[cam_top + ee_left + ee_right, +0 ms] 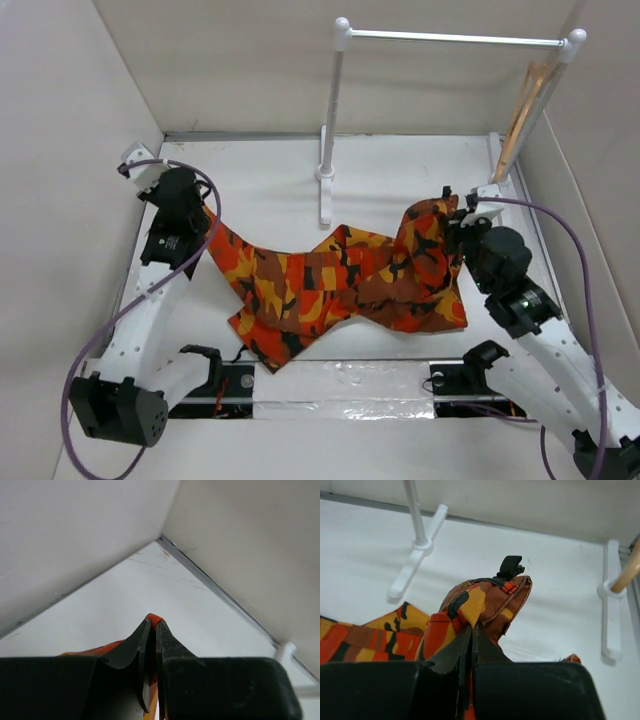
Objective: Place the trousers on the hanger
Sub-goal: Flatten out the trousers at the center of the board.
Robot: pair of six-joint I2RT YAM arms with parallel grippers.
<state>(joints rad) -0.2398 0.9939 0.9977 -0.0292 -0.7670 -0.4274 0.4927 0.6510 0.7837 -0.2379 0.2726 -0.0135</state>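
Below the white rail (455, 38), the trousers (340, 290) lie spread across the surface (265, 180), sagging in the middle and raised high at each end. Well to the left of the rail's left post, the left tool (151, 623) is pinched almost closed on a thin orange edge of the cloth. Just in front of the rail's right post, the right tool (471, 628) is clamped on a bunched corner that carries a small black tab. The hanger (525, 108) sits at the rail's right end, edge-on and apart from the cloth; whether it hangs or leans there is unclear.

The step in hand looks like pulling the garment out to spread it. To do it well, both arms should move together and slowly, since the left grip holds only an edge and could slip. The cloth should be drawn fairly taut so its sagging middle clears the foot of the left post. The light hanger will probably swing when touched, so the right-hand corner should later be fed gently over its crossbar.
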